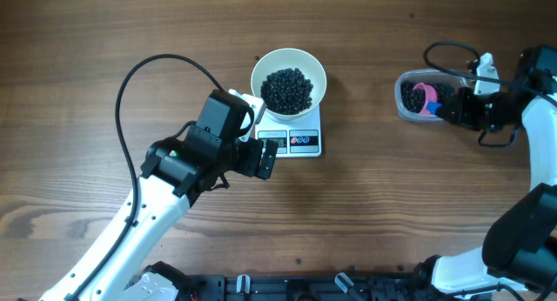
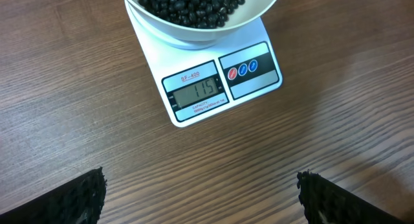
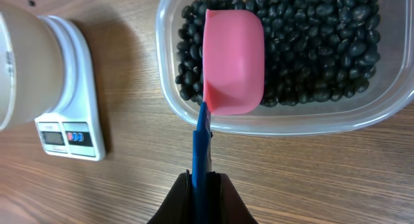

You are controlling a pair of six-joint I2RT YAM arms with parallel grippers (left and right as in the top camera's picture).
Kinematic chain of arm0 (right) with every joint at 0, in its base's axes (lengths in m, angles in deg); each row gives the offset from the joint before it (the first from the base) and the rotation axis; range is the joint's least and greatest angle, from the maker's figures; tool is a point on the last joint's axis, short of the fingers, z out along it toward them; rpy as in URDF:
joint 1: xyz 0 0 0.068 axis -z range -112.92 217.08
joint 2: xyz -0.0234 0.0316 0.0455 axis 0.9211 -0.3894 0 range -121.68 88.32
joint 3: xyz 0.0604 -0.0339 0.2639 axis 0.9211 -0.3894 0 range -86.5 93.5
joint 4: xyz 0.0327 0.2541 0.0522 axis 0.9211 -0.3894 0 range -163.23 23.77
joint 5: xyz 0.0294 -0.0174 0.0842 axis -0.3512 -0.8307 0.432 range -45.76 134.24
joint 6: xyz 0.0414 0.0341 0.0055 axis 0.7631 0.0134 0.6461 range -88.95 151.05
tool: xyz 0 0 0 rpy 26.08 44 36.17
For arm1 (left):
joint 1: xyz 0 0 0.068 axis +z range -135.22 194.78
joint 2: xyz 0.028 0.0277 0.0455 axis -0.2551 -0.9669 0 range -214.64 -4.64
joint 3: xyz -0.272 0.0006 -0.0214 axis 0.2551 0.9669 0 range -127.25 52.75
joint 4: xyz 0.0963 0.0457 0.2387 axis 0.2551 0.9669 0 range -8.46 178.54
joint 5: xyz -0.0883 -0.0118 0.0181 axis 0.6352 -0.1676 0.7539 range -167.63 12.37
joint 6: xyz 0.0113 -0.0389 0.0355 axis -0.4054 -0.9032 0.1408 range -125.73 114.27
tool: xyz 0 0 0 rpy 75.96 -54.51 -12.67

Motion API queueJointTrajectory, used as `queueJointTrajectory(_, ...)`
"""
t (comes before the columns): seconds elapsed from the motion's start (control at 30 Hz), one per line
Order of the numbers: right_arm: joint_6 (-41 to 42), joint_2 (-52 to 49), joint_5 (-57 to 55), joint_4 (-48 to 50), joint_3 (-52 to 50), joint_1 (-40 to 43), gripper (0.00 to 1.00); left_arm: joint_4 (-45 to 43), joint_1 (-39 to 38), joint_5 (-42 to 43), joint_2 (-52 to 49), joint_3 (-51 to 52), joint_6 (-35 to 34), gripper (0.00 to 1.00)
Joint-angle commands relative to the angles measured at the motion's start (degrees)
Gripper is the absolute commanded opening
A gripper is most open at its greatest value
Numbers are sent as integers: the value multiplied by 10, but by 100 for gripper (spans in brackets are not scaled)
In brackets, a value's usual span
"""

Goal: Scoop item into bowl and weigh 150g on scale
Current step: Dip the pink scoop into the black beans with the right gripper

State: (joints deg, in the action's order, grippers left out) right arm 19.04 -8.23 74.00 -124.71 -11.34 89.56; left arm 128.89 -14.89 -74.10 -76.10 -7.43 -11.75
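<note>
Bowl of beans (on scale)

The white bowl of black beans sits on the scale, which rests on the wooden surface. The display reads 115, with round buttons beside it. The left tool has its dark fingertips spread wide apart, with bare surface between them.

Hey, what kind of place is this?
Likely a robotics test bench staged as a kitchen weighing station: robot arms at a wooden table, a digital scale under a white bowl of black beans, and a clear tub with a pink scoop.
</note>
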Motion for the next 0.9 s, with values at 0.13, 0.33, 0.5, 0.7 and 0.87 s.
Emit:
queueJointTrajectory(0.13,2,-11,53,-10,2,18,4,0,2,5,4,-11,13,100)
queueJointTrajectory(0.33,9,-11,53,-9,2,25,4,0,2,5,4,-11,13,100)
queueJointTrajectory(0.5,17,-11,56,-9,2,30,4,0,2,5,4,-11,13,100)
queueJointTrajectory(0.7,25,-12,85,-5,2,36,4,0,2,5,4,-11,13,100)
queueJointTrajectory(0.87,33,-15,90,-5,2,41,4,0,2,5,4,-11,13,100)
